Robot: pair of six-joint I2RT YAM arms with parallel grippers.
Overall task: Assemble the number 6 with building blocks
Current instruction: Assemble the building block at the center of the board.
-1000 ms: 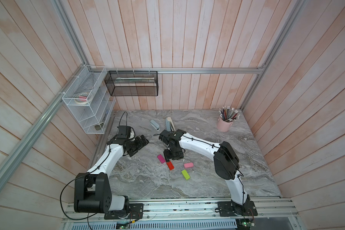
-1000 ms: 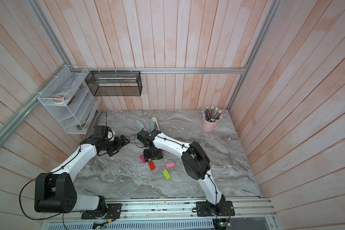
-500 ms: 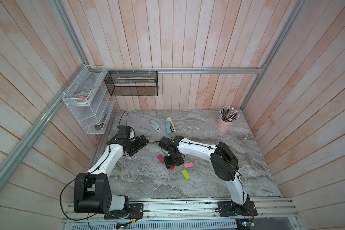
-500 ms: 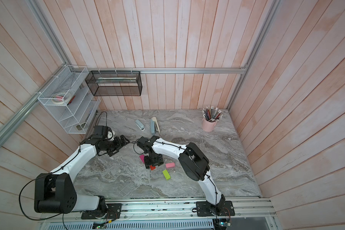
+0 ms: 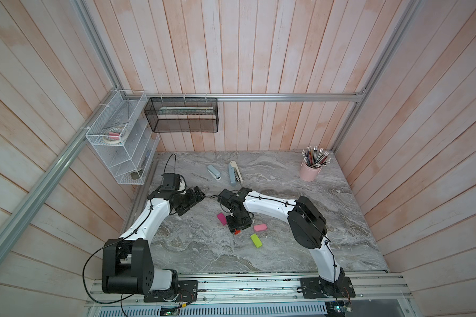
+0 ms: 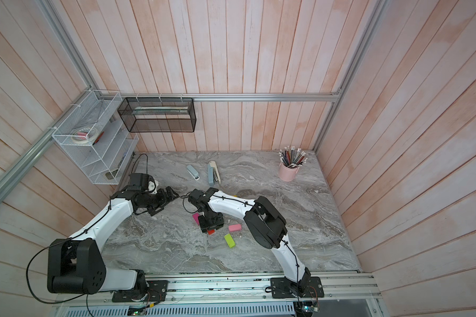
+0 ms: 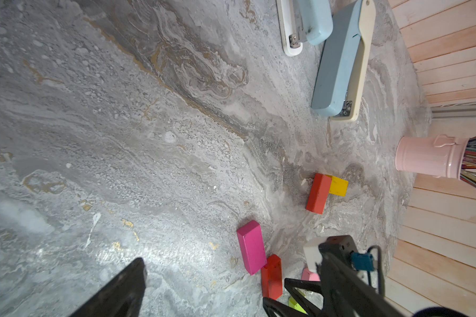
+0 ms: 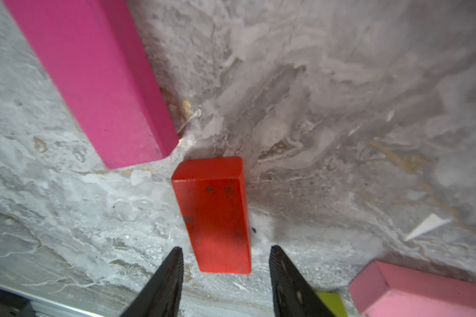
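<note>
On the grey marbled tabletop walled in by pale wooden planks, the right gripper is lowered over a small flat red rectangular brick; its jaws are spread to either side of the brick's near end, with a gap showing on each side. A magenta brick lies just beside the red one's far corner, with a light pink brick and a lime green brick near. Farther back a second red brick touches a yellow brick, while the left gripper hangs well apart, jaws spread and empty.
</note>
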